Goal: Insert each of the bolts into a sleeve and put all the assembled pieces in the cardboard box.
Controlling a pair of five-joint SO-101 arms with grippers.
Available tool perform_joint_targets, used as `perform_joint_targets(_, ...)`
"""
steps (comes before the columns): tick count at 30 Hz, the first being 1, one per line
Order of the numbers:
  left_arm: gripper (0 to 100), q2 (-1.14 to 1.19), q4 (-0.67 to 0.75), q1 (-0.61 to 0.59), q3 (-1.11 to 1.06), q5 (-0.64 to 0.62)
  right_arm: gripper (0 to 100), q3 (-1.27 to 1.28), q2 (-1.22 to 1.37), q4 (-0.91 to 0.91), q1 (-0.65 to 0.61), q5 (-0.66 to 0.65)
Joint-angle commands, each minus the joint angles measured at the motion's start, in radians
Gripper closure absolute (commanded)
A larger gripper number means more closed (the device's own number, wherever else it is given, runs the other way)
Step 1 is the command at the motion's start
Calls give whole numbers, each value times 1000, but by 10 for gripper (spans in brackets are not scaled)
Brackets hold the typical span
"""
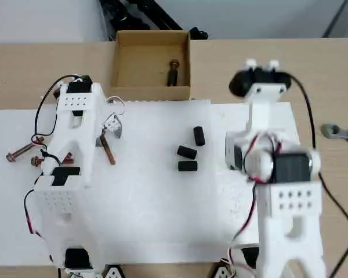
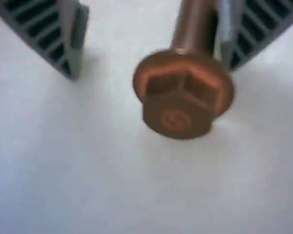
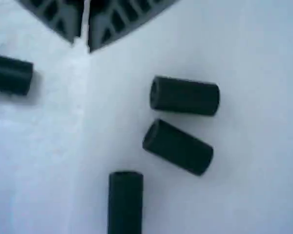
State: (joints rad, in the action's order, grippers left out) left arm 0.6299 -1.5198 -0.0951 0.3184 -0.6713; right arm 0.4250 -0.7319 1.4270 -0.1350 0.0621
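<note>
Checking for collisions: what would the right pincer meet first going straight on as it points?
Most likely the bare white mat, close beyond the shut right pincer; the black sleeves seem to lie off its line, though depth is unclear.

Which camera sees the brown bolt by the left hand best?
The left wrist view: the bolt looks big, six-sided head toward the camera. The high view shows it small and thin beside the left hand. The right wrist view faces black sleeves.

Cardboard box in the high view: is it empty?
No, a bolt fitted in a dark sleeve lies on the floor of the cardboard box.
</note>
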Motion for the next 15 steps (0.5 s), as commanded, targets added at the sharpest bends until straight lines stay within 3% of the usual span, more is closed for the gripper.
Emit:
perform_joint_targets(1, 819, 35, 17, -20, 47, -29, 994, 178, -182, -90, 5, -44)
perform_joint_targets(10, 829, 97, 66, -44, 45, -25, 994, 416, -404, -122, 5, -49)
perform_joint_targets(15, 998, 97, 66, -49, 45, 32, 994, 416, -410, -124, 5, -48)
